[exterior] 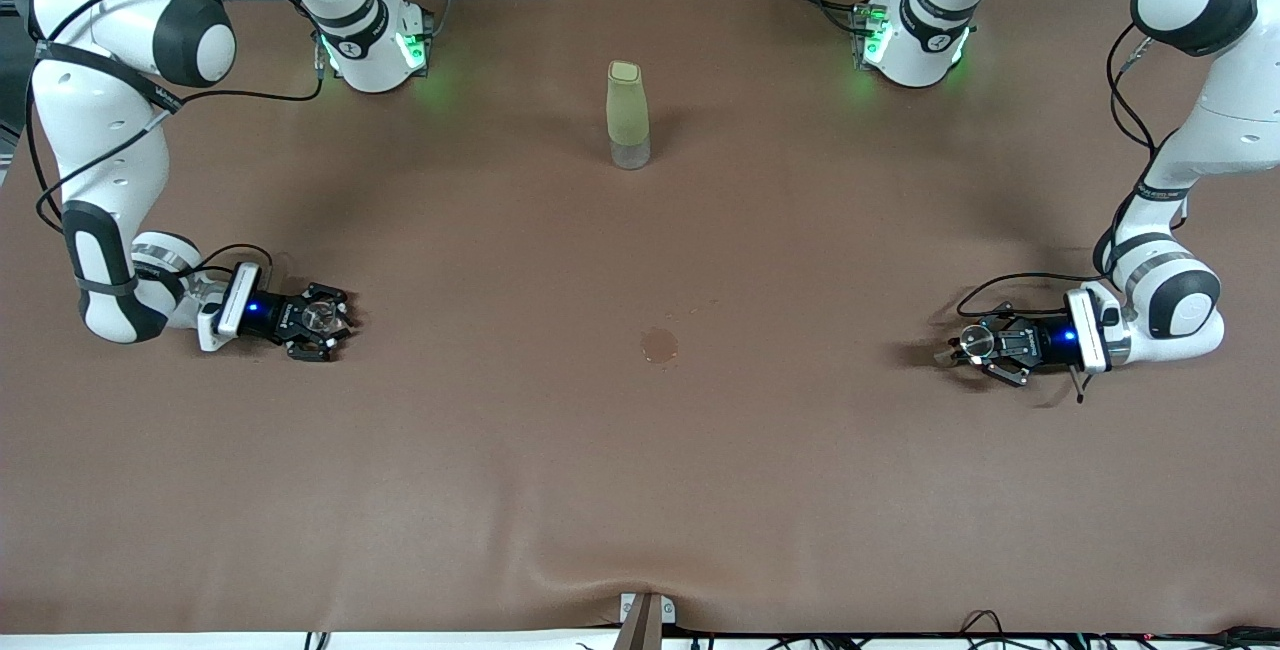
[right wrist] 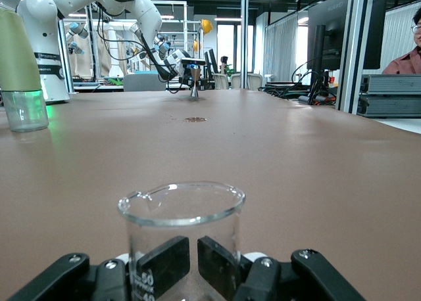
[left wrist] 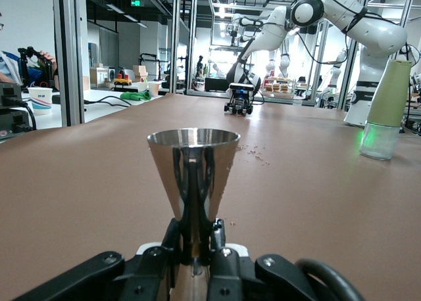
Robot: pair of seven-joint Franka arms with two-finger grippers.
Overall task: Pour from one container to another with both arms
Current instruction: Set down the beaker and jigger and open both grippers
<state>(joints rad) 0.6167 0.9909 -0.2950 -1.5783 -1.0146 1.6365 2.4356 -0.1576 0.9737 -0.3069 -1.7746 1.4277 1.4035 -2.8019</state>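
Presently the left gripper point(exterior: 975, 342) sits low at its arm's end of the brown worktop point(exterior: 640, 490), clamped on an upright steel funnel-shaped cup point(left wrist: 193, 176). The right gripper point(exterior: 325, 320), at its own end, clasps a glass beaker point(right wrist: 181, 238). A green-sleeved bottle point(exterior: 627, 115) stands upright between the arms' bases.

Front overhead; wrists low, facing — share bottle point(exterior: 627, 115).
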